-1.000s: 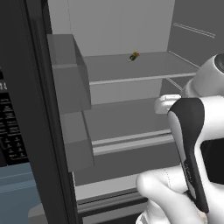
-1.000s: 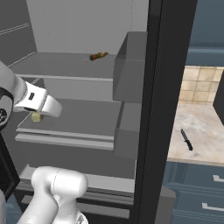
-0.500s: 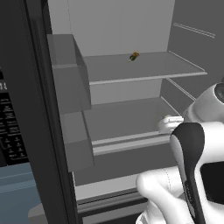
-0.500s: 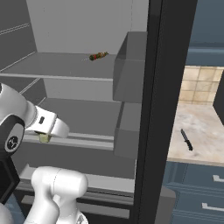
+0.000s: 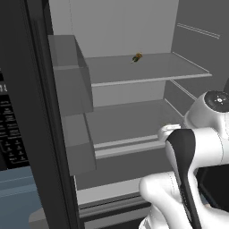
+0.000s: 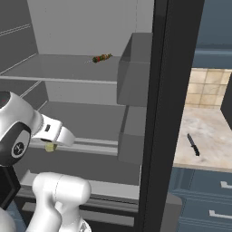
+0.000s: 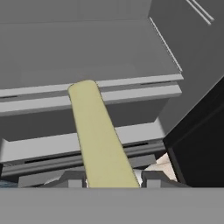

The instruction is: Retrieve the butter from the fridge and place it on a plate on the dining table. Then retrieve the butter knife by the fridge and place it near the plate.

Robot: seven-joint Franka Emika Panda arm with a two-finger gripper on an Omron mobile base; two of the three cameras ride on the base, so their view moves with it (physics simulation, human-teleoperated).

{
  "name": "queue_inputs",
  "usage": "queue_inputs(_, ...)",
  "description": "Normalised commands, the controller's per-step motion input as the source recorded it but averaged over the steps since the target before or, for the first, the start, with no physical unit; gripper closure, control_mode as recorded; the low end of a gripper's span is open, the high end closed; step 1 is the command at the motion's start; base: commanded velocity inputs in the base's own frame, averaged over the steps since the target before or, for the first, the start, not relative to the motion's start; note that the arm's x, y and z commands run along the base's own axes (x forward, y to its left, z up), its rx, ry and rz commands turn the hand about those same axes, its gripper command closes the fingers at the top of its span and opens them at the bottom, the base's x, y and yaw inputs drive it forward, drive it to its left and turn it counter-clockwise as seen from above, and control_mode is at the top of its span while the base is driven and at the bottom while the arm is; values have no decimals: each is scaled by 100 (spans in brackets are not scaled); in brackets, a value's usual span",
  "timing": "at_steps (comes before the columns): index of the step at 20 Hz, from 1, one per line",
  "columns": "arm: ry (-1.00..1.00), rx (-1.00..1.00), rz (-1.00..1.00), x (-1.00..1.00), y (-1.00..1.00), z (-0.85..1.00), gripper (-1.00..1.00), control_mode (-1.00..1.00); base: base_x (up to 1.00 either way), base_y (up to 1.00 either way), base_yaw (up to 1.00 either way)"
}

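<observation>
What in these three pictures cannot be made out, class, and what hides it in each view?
- The butter: its near end, hand view, cut off between the fingertips; right base view, only a tip shows under the gripper.
- The small item on the upper fridge shelf: too small to identify.
- The butter knife: too small for detail.

- The butter (image 7: 101, 140) sits between the gripper (image 7: 111, 178) jaws, before the fridge (image 6: 90, 118) shelves.
- The butter knife (image 6: 193, 145) lies on the counter (image 6: 206, 136) right of the fridge.
</observation>
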Motion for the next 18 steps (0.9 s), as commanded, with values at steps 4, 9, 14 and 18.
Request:
queue_inputs(4, 0, 0, 0, 0, 0, 0, 100, -100, 0, 0, 0)
queue_inputs(9, 6, 0, 0, -5, 0, -2, 100, -100, 0, 0, 0)
queue_inputs(14, 1, 0, 0, -6, 0, -1, 100, 100, -52, 17, 0)
queue_inputs(18, 0, 0, 0, 0, 0, 0, 100, 100, -91, 15, -5)
